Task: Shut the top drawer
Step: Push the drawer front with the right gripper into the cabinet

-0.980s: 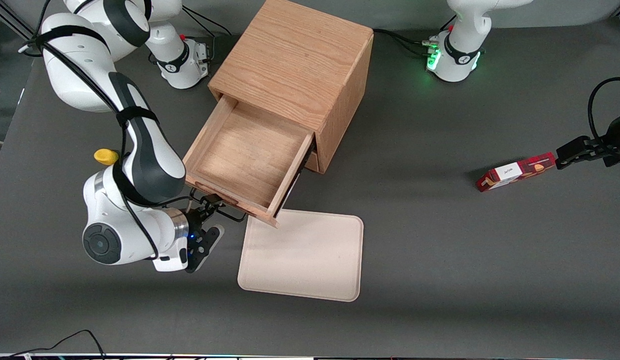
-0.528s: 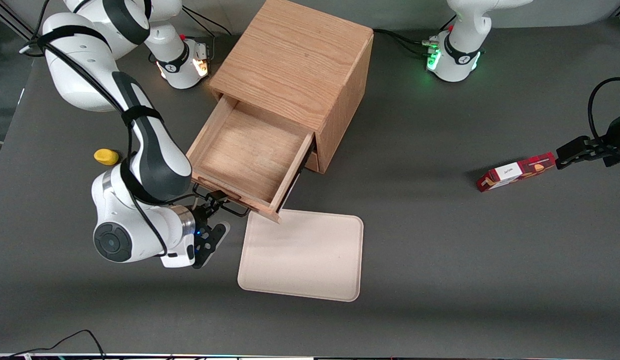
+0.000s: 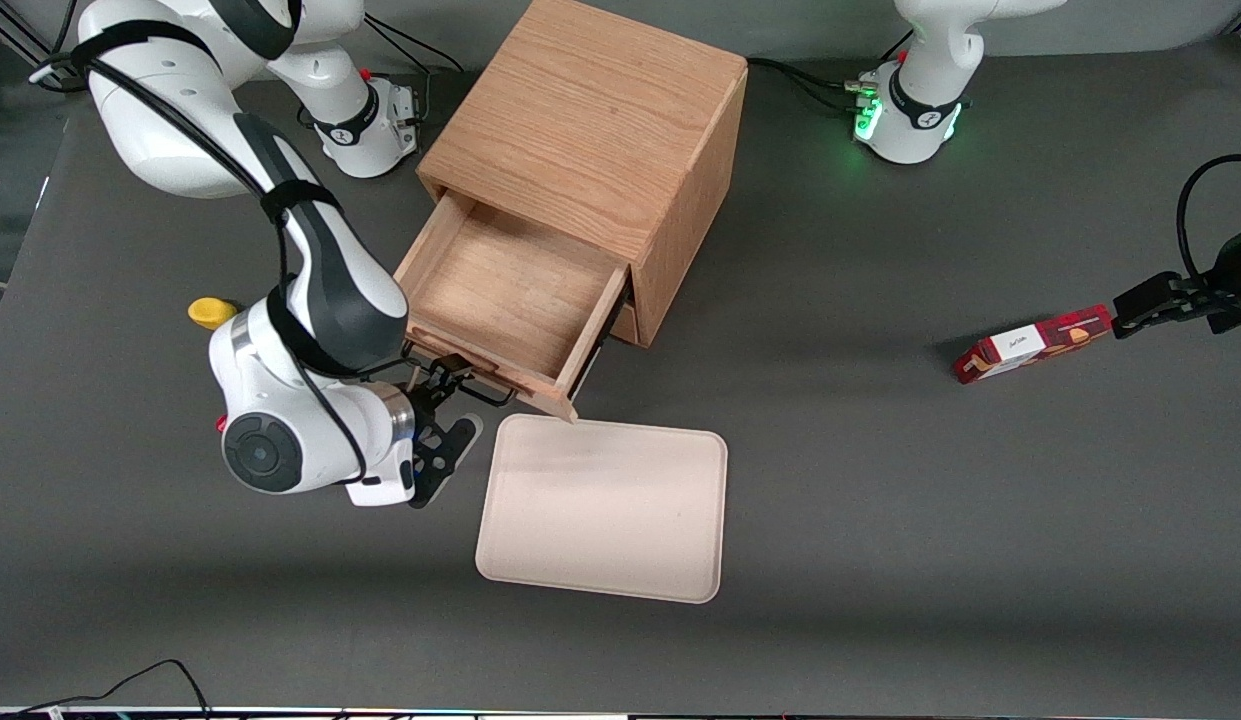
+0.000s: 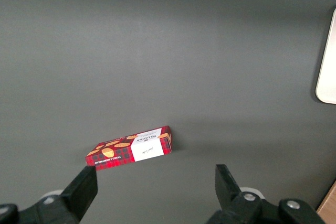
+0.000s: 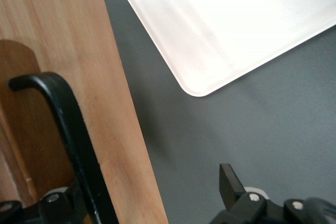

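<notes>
The top drawer [image 3: 510,290] of the oak cabinet [image 3: 590,120] stands part open, a shallow empty wooden box with a black wire handle [image 3: 475,385] on its front. My gripper [image 3: 448,408] is open and pressed against the drawer front, with the handle by one finger. In the right wrist view the drawer front [image 5: 68,87] and handle [image 5: 73,129] fill one side, and one finger [image 5: 229,179] shows over the grey table. The lower drawer is hidden under the top one.
A cream tray [image 3: 605,510] lies flat on the table just nearer the front camera than the drawer; it also shows in the right wrist view [image 5: 226,19]. A yellow object [image 3: 212,312] lies beside my arm. A red biscuit box [image 3: 1032,344] lies toward the parked arm's end.
My gripper has pushed the top drawer partway into the cabinet, and the arm has moved with it toward the cabinet. The drawer no longer overlaps the tray's edge.
</notes>
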You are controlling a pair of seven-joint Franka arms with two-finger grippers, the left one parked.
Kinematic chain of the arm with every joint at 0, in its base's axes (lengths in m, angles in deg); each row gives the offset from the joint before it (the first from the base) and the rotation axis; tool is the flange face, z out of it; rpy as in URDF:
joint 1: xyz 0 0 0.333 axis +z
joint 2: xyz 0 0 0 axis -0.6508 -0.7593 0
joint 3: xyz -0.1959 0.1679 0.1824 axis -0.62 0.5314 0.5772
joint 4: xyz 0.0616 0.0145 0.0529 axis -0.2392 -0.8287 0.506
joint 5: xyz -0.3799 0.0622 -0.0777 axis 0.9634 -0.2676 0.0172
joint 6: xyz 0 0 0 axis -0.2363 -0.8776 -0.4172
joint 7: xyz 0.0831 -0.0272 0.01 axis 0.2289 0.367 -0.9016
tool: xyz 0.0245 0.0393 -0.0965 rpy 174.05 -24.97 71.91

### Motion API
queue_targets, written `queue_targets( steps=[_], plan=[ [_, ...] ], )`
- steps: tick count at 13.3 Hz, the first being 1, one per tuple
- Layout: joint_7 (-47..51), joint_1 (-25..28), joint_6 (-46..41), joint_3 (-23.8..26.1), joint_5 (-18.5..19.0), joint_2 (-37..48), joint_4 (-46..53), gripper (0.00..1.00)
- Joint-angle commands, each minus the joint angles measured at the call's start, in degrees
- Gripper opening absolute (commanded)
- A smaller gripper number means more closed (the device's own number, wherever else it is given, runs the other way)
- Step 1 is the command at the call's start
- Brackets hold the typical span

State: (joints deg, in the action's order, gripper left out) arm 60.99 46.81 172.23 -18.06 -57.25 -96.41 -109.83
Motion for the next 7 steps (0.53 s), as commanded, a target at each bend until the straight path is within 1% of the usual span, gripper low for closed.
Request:
queue_targets(
  steps=[1, 7],
  plan=[
    [1.7, 0.0, 2.1, 0.1, 0.5, 4.9, -7.0, 1.0],
    [5.4, 1.3, 2.3, 1.0, 0.3, 6.9, -10.0, 1.0]
  ],
)
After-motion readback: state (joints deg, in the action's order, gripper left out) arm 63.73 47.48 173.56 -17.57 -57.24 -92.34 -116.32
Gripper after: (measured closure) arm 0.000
